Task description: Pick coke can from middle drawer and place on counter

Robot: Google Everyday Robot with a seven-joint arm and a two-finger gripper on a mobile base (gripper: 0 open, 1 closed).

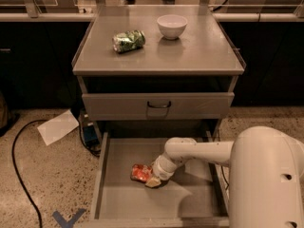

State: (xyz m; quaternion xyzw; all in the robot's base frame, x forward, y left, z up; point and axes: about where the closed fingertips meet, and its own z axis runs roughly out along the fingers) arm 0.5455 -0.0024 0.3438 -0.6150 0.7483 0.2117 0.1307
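Note:
The coke can (140, 172), red-orange, lies on its side on the floor of the open middle drawer (118, 198), left of centre. My gripper (153, 179) reaches down into the drawer from the right on the white arm (204, 152) and sits right against the can's right end. The counter (199, 51) is the grey cabinet top above, well away from the gripper.
On the counter lie a green-and-white can (128, 40) on its side and a white bowl (171, 26). A closed drawer front with a dark handle (158, 106) is above the open drawer. On the floor at left are a white paper (58, 126) and a black cable (16, 175).

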